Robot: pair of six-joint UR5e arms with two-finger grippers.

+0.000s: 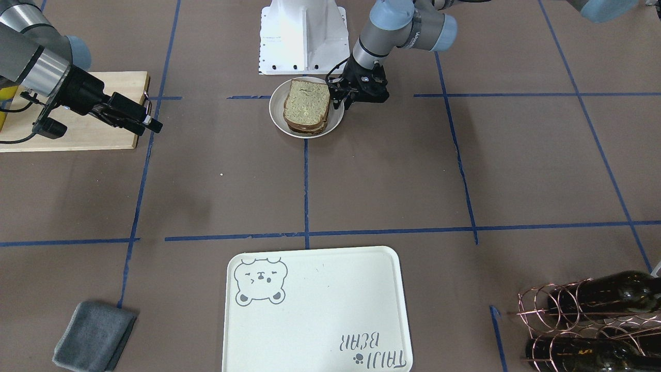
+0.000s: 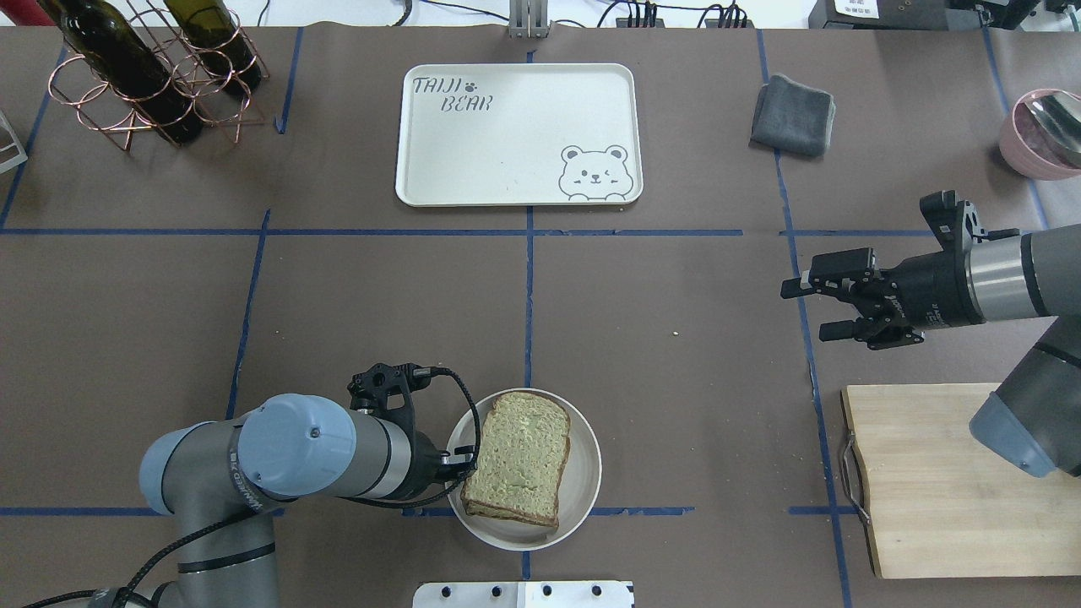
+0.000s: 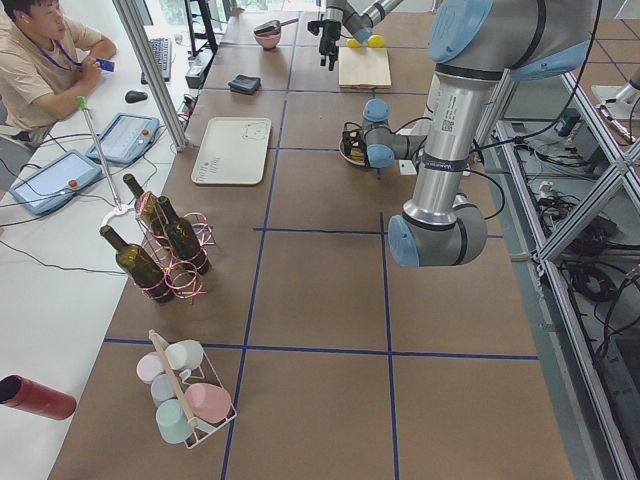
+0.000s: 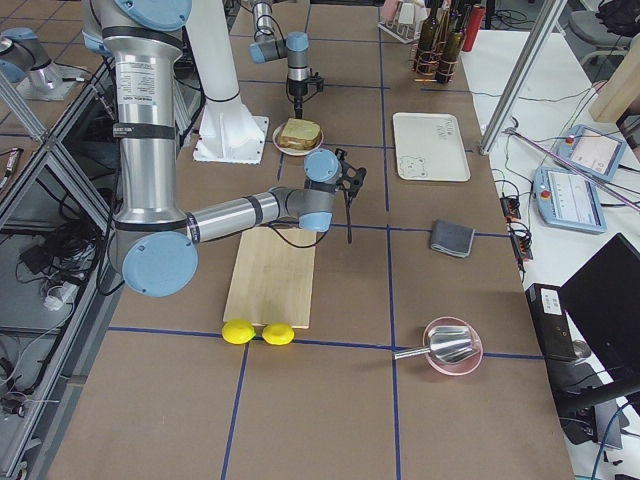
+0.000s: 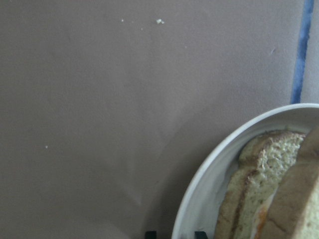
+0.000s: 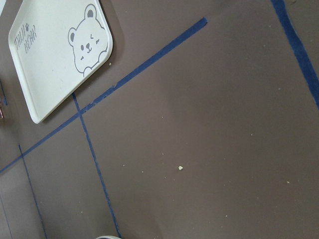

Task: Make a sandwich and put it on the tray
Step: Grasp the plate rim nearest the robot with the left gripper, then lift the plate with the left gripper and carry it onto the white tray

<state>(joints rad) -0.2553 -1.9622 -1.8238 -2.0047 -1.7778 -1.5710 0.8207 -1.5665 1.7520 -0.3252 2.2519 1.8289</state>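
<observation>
**Front-facing view.** The sandwich is stacked as two bread slices on a small round white plate, near the robot's base. The left claw is lowered at the plate's rim, just beside the sandwich. The tray is set at the operators' edge of the counter, well apart from the plate. The right claw is held above the corner of a wooden cutting board, its fingers spread and nothing gripped. A grey cloth and a bottle rack are noted at the near corners.

**Overhead view.** The left claw is largely hidden by its own wrist. The right claw is seen wide open over the counter.

**Left side view.** The plate is partly covered by the left arm.

**Right side view.** Two yellow fruits are placed at the board's end, and a pink bowl is placed further off.

**Left wrist view.** An orange-white filling is glimpsed between the slices. Two dark fingertips are seen narrowly apart, astride the plate's rim, with nothing clamped.

**Right wrist view.** The tray's bear drawing and blue tape lines are shown.
</observation>
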